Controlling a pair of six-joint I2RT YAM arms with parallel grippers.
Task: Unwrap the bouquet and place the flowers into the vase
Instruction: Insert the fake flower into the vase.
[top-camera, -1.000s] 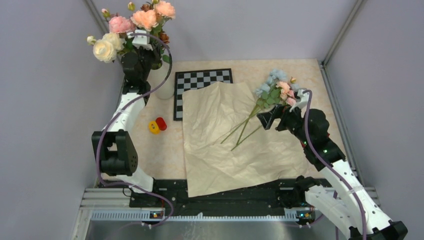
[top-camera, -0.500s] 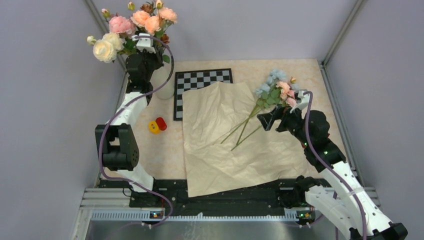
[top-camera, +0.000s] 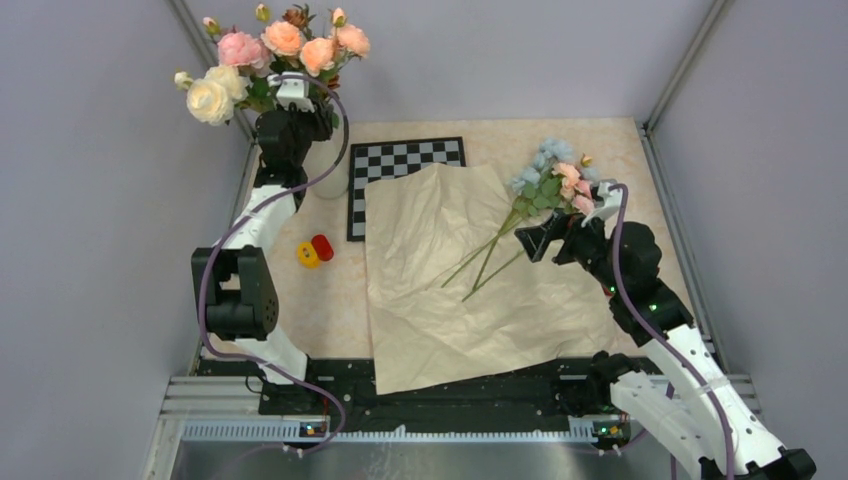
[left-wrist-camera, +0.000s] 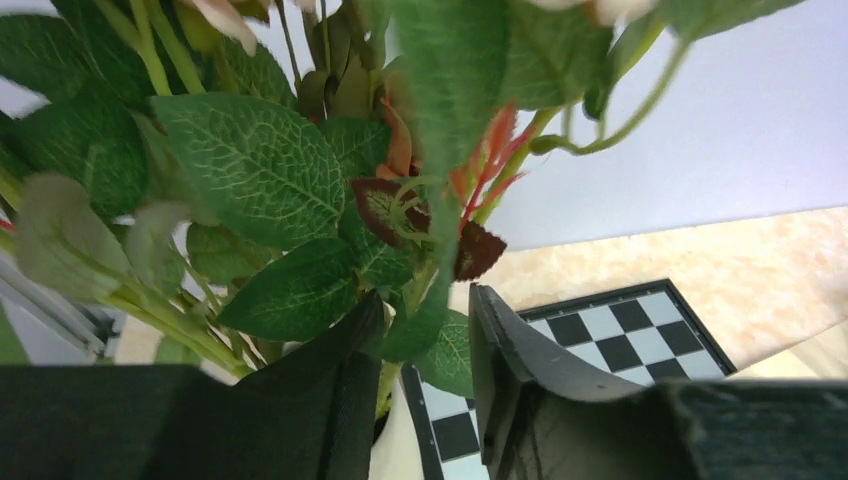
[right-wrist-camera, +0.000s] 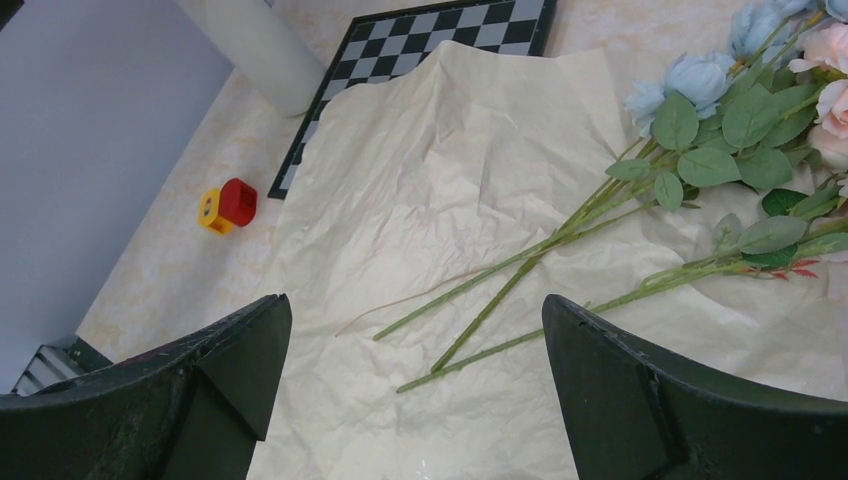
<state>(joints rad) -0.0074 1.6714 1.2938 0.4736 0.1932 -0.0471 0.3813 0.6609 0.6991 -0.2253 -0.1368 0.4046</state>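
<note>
Left arm stretched tall over the vase, left gripper astride the roses' stems; I can't tell if it grips. Right gripper hangs splayed above the flowers.

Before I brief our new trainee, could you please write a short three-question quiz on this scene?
1. True or false: the flowers lie on the spread-out paper.
2. What covers one corner of the chessboard? A) the paper B) a red block C) the flowers
3. Fill in: the right end effector hangs over the stems with its jaws ____.

Key: 1 true; 2 A; 3 open.
</note>
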